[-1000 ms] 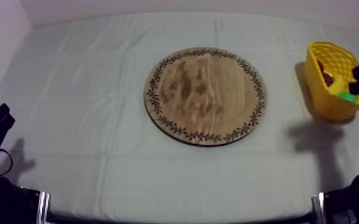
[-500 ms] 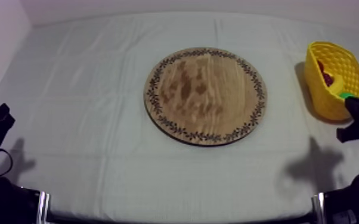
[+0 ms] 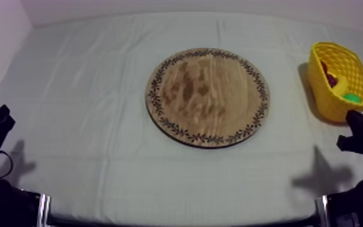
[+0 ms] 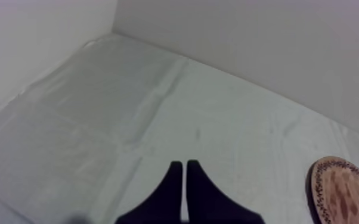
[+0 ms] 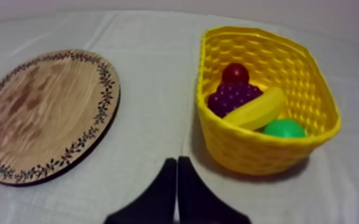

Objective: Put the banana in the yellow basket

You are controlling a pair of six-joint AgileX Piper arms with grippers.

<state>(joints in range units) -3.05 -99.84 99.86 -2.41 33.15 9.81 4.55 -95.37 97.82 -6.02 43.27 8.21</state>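
The yellow banana (image 5: 256, 110) lies inside the yellow basket (image 5: 259, 152), resting on a bunch of purple grapes (image 5: 232, 95). In the top view the banana (image 3: 339, 89) shows in the basket (image 3: 327, 102) at the table's right. The round wooden board (image 3: 208, 96) in the middle has nothing on it. My right gripper (image 5: 177, 161) is shut on nothing, hanging over the cloth just in front of the basket and apart from it. It sits low at the right in the top view (image 3: 356, 130). My left gripper (image 4: 183, 164), also shut, rests low at the left (image 3: 0, 118).
Also in the basket are a small red fruit (image 5: 235, 72) and a round green fruit (image 5: 284, 128). The board's patterned rim (image 4: 344, 193) shows off to the side of my left gripper. Pale walls close off the far and left sides of the cloth.
My right gripper has drawn back from over the basket toward the near right edge. The banana stays in the basket. The left arm has not moved.
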